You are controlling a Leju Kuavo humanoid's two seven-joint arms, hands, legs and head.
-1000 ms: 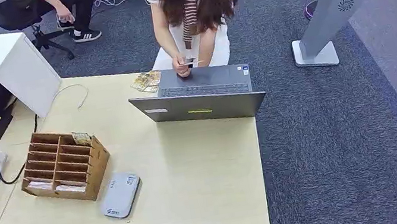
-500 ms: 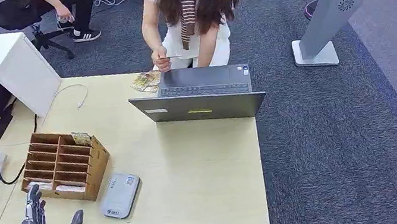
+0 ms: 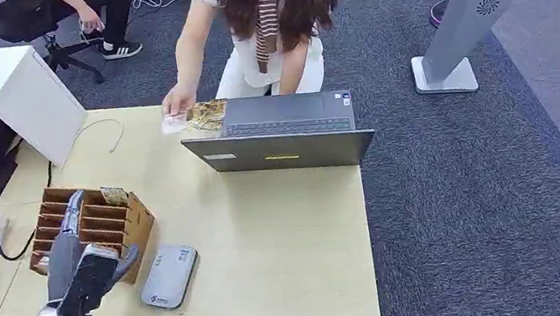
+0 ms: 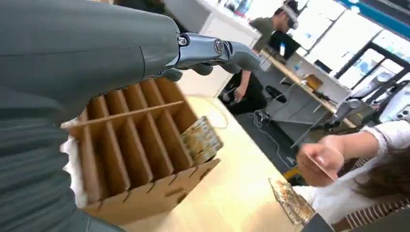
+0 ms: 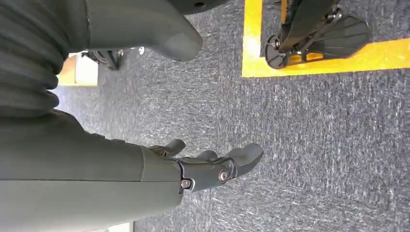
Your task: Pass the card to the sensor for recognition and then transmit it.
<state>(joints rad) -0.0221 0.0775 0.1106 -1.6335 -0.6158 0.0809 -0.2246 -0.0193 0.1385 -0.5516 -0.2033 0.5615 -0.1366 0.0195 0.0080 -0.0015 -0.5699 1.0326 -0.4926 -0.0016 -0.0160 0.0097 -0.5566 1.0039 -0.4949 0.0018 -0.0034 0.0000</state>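
From my head camera, my left robot hand (image 3: 82, 255) hangs above the near-left edge of the worktop (image 3: 272, 236), fingers spread and holding nothing, over the front of the cardboard organizer (image 3: 91, 232). The grey sensor (image 3: 169, 274) lies flat just beside the organizer. Between me and the far edge stands an open laptop (image 3: 282, 136). A person's hand (image 3: 178, 103) reaches over the far edge beside a stack of cards (image 3: 207, 116).

At my left wrist, the organizer's slots (image 4: 130, 140) sit under my fingers (image 4: 217, 50); a patterned card (image 4: 200, 140) stands in one slot. The person's hand (image 4: 321, 162) pinches a card (image 4: 323, 166).

At my right wrist, my right robot hand (image 5: 212, 166) hangs over grey carpet (image 5: 309, 145), fingers loosely apart, holding nothing.
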